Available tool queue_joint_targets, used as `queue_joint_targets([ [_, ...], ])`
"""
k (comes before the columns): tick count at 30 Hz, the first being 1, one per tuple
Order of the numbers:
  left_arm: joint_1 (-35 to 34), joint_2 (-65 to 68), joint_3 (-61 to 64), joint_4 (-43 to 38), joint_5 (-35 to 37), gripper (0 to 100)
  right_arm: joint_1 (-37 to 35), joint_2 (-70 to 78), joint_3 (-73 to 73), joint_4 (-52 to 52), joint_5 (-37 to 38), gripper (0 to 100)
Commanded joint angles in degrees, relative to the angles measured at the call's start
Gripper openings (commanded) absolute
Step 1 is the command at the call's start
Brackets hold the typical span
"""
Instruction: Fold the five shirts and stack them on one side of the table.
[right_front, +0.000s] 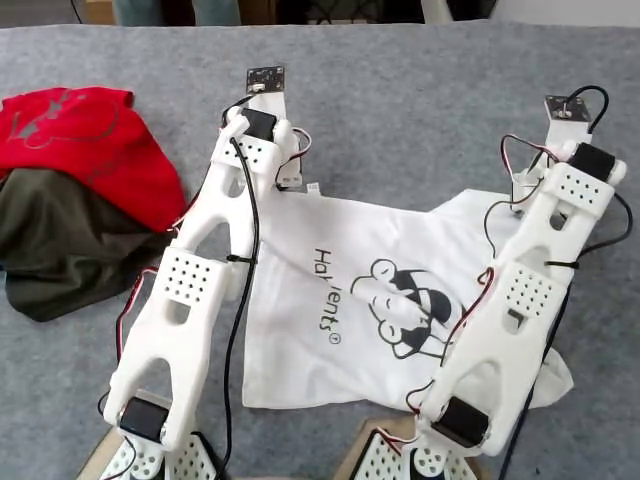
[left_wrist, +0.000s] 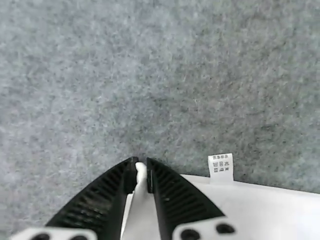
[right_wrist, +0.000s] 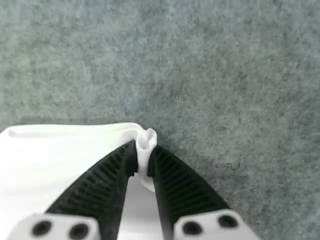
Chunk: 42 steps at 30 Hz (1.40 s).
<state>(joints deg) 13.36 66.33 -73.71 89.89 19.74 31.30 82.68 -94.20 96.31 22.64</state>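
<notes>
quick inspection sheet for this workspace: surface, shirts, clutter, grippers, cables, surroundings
surface: grey felt cover, lying flat
job's things: white shirt spread between the arms; red shirt crumpled on top of a dark shirt beside the left arm; three shirts seen
clutter: nothing seen
grippers: left gripper shut on the white shirt's edge near its care label; right gripper shut on a bunched corner of it
cables: black and red wires run along both arms
surroundings: unclear shapes past the far edge
</notes>
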Motion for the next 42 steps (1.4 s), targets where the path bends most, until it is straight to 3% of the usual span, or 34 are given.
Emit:
queue_joint_targets([
  [1, -0.4, -1.58, -3.3, 0.0, -0.62, 3, 2.81, -0.22, -1.19, -1.67, -0.09, 1.4],
  [9, 0.13, -5.01, -15.96, 8.53, -0.79, 3, 1.41, -1.89, -1.71, -0.18, 0.0, 1.3],
  [14, -0.4, -11.96, -20.7, 11.08, -5.54, 3, -2.64, -14.46, -1.54, 3.69, -0.53, 1.3],
  [24, -1.8, -46.95, 4.97, 11.16, -5.98, 3, -9.23, -51.56, -1.45, 4.4, -0.53, 1.3],
  [30, -3.91, -66.9, 19.03, 11.16, -9.23, 3, -10.99, -69.23, -1.01, -1.23, -0.62, 1.3],
  [42, -9.54, -99.96, 36.62, 11.16, -11.16, 3, -15.12, -87.34, -0.92, -11.78, -0.09, 1.3],
])
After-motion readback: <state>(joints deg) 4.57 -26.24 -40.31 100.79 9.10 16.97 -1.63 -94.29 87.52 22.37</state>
